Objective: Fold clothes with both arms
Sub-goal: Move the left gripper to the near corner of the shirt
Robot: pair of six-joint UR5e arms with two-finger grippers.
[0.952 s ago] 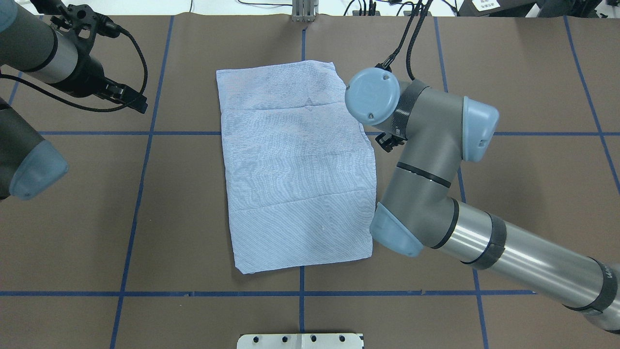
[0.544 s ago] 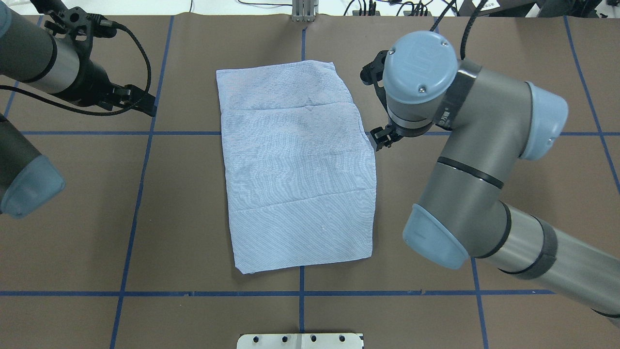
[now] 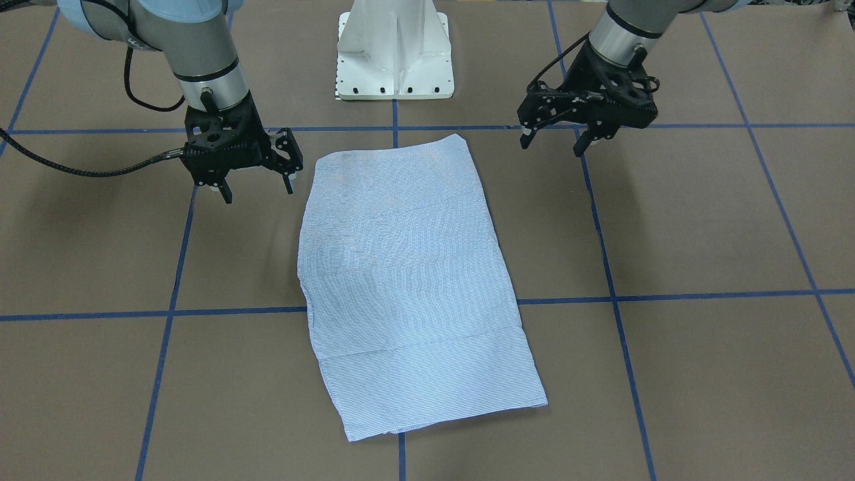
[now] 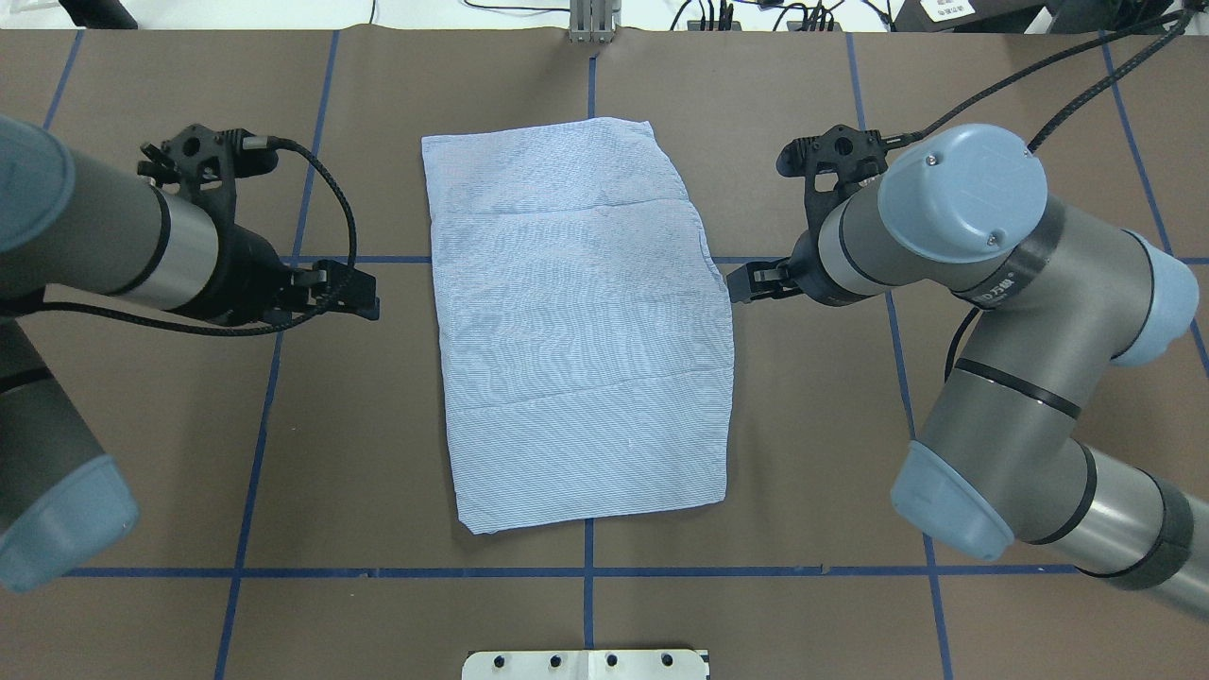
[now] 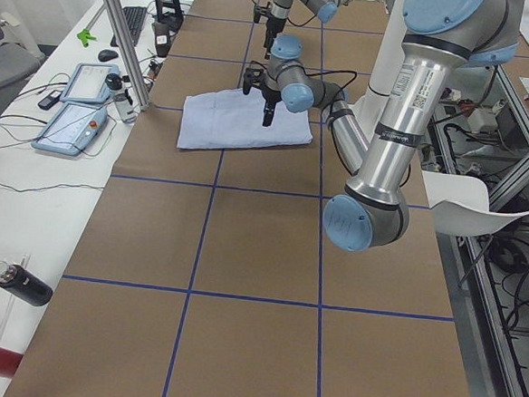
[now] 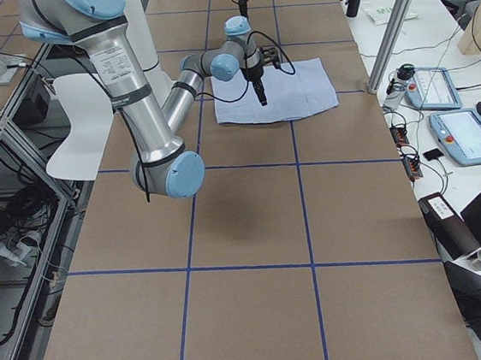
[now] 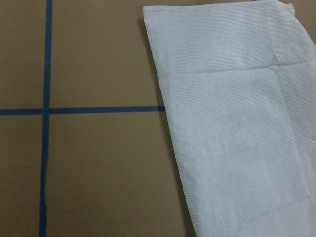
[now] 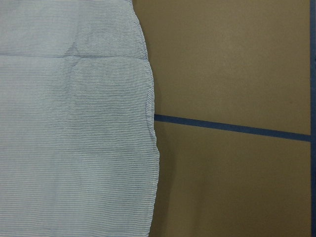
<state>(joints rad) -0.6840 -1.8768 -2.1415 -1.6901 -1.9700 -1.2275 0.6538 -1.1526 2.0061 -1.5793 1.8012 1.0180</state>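
Emptily agape: left pincer (image 3: 551, 145), right pincer (image 3: 258, 192).

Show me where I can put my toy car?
Bare table lies between the shirt and the white base, and in the far corners. It is tight beside the shirt, where the left gripper and right gripper hover.

Left gripper (image 3: 552, 145), right gripper (image 3: 258, 194): fingers (image 3: 580, 143) apart

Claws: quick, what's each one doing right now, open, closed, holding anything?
Left claw: open, holding nothing.
Right claw: open, holding nothing.
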